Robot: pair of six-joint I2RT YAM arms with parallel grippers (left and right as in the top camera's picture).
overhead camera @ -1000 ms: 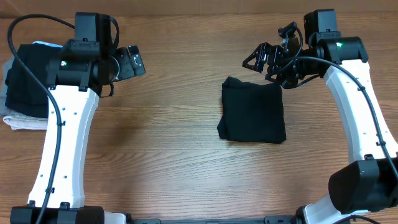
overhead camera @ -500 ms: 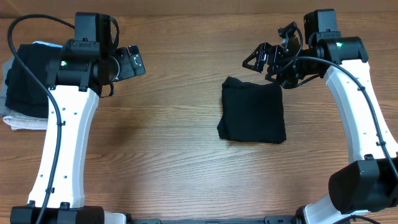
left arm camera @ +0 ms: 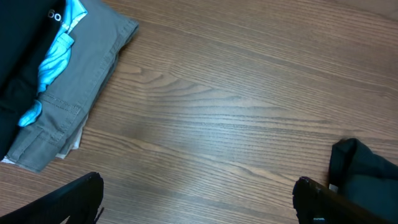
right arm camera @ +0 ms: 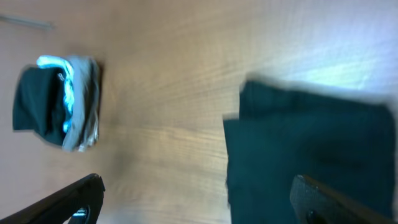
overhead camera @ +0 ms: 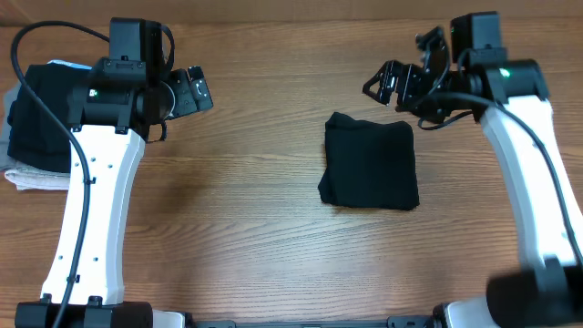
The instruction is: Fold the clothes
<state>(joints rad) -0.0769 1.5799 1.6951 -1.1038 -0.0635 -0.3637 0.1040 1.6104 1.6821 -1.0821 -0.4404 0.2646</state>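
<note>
The clothes, a black T-shirt [overhead camera: 370,165], lie folded into a rough square right of the table's middle. In the right wrist view the T-shirt [right arm camera: 311,149] fills the right half, blurred. One corner of the T-shirt [left arm camera: 365,169] shows at the lower right of the left wrist view. My right gripper [overhead camera: 383,84] hangs open above the table just beyond the shirt's far edge, with nothing between its fingers [right arm camera: 320,199]. My left gripper [overhead camera: 195,91] is open and empty over bare wood at the far left, well apart from the shirt.
A pile of other garments [overhead camera: 35,128] sits at the left edge: a dark piece on top, light blue fabric [left arm camera: 56,56] and a grey-beige garment [left arm camera: 84,81] under it. The same pile [right arm camera: 59,109] shows small in the right wrist view. Bare wooden table [overhead camera: 237,200] lies between pile and shirt.
My right arm has drawn back a little toward the far right, away from the shirt, gripper still open. The left arm and the shirt have not moved.
</note>
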